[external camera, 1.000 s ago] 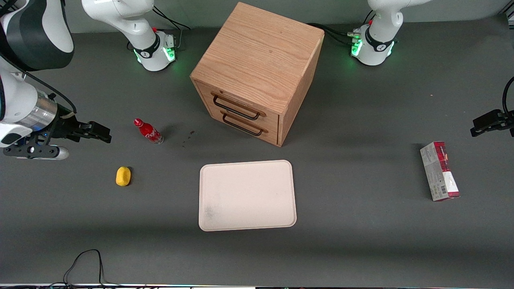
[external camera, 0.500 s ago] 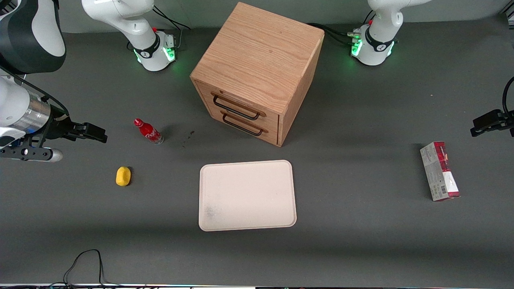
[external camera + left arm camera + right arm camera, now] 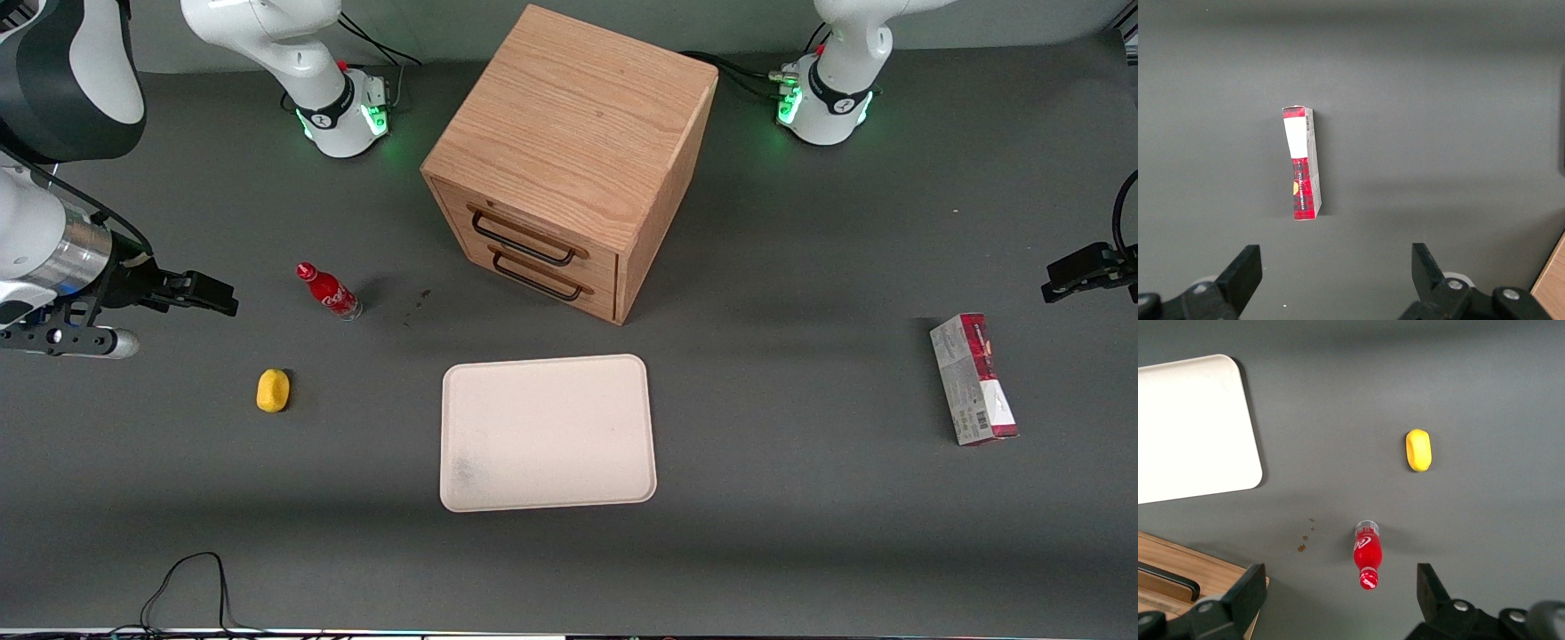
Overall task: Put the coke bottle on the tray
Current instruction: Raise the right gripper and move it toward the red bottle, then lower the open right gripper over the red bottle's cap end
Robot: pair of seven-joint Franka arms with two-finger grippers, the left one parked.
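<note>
Front view shows the coke bottle (image 3: 328,291) standing on the dark grey tabletop (image 3: 800,498), leaning slightly, its red cap uppermost and its clear base on the surface. It is well apart from the tray (image 3: 547,433), which lies flat nearer to the front camera, in front of the wooden drawer cabinet (image 3: 569,160). The end effector (image 3: 222,298) hangs above the tabletop toward the working arm's end, level with the bottle but apart from it and touching nothing. From the right wrist view its two fingers (image 3: 1245,593) are spread wide with nothing between them, and the coke bottle (image 3: 1367,554) is seen from above in the gap between them, far below. A yellow lump (image 3: 273,390) rests near the bottle, nearer to the front camera. A few small brown specks (image 3: 1305,535) lie on the surface between bottle and cabinet. A red-and-grey carton (image 3: 973,380) lies toward the parked arm's end of the tabletop.
</note>
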